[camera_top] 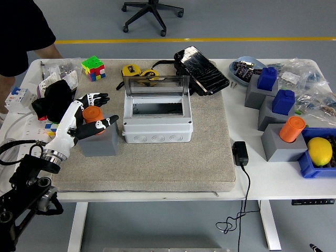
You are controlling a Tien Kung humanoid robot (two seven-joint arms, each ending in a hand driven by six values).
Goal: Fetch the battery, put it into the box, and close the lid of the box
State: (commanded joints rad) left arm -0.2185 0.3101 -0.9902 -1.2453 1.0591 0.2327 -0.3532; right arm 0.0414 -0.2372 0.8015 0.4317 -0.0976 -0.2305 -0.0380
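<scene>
An orange cylindrical battery stands upright in a grey block on the left of the grey mat. My left hand is at the battery, with the fingers spread behind it and the thumb in front; it does not clasp the battery. The white box stands in the middle of the mat, its clear lid raised at the back and its inside showing. The right arm is out of view.
A second orange cylinder and two blue blocks sit in grey blocks at the right. A black charger, a lemon in a blue bin, a puzzle cube, a black pouch. A person stands at the far left corner.
</scene>
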